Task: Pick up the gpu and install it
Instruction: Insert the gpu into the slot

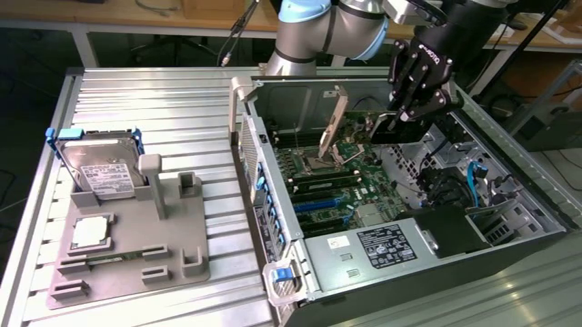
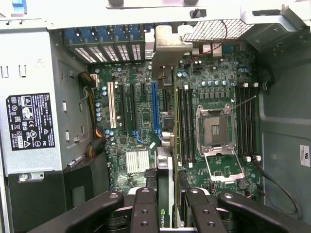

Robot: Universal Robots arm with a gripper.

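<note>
A black gripper (image 1: pixel 407 117) on a grey and blue robot arm (image 1: pixel 328 30) is hanging over an open computer case (image 1: pixel 509 184) that is lying on its side on a ribbed metal table (image 1: pixel 136 102). The gripper is clamping the gpu (image 1: pixel 399 129), which from the exterior view is appearing as a dark flat block just under the fingertips, above the green motherboard (image 1: pixel 337 184). The wrist view is looking straight down past the black fingers (image 2: pixel 144 208) and is showing the gpu (image 2: pixel 165 160) edge-on, a thin card pinched between them, with its silver bracket (image 2: pixel 167 46) reaching toward the slotted rear wall of the case. That view is also revealing the row of expansion slots, including a white slot (image 2: pixel 110 107) and a blue slot (image 2: pixel 155 107), with the card sitting just beside the blue one; whether it is touching the board cannot be told. The exterior view is showing, on its left, a grey holder (image 1: pixel 127 245) well apart from the case, carrying a hard drive (image 1: pixel 102 167) standing upright.
</note>
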